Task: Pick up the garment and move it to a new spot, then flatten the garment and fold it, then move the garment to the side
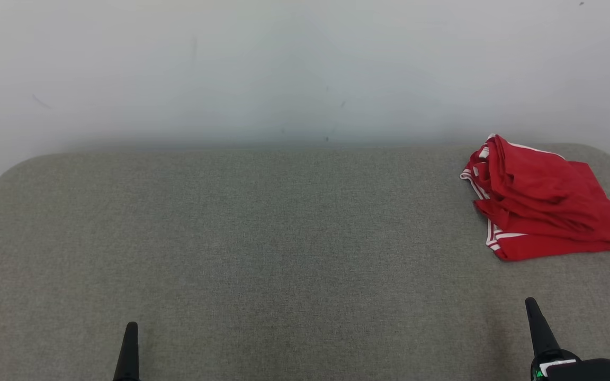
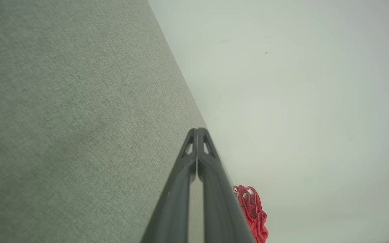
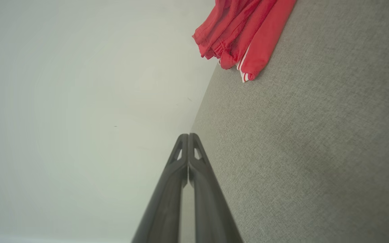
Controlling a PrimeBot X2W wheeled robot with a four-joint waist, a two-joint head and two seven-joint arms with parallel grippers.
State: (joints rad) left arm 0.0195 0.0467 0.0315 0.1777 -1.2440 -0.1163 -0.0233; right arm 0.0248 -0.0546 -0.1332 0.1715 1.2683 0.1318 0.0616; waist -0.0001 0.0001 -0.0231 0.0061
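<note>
We are facing a pale, bare wall (image 1: pixel 284 69) that is rising behind the work. In front of it we are looking down on a wide bench (image 1: pixel 262 238) covered in grey woven fabric, its far corners rounded. The garment (image 1: pixel 543 206) is lying on the far right part of the bench, close to the back edge and the right corner (red cloth with white striped trim, bunched into loose, uneven folds rather than spread flat). In the right wrist view the garment (image 3: pixel 245 33) is sitting ahead of the fingers and apart from them. In the left wrist view a crumpled slice of the garment (image 2: pixel 253 212) is peeking out beside the fingers.

Our right end effector (image 1: pixel 530 302) is showing at the near right, nearer the garment but not touching it. It is clenched, with its two dark fingers pressing together and gripping nothing. Our left end effector (image 1: pixel 131 325) is poking up at the near left, well apart from the garment, and it too is clenched on nothing, its tips meeting.
</note>
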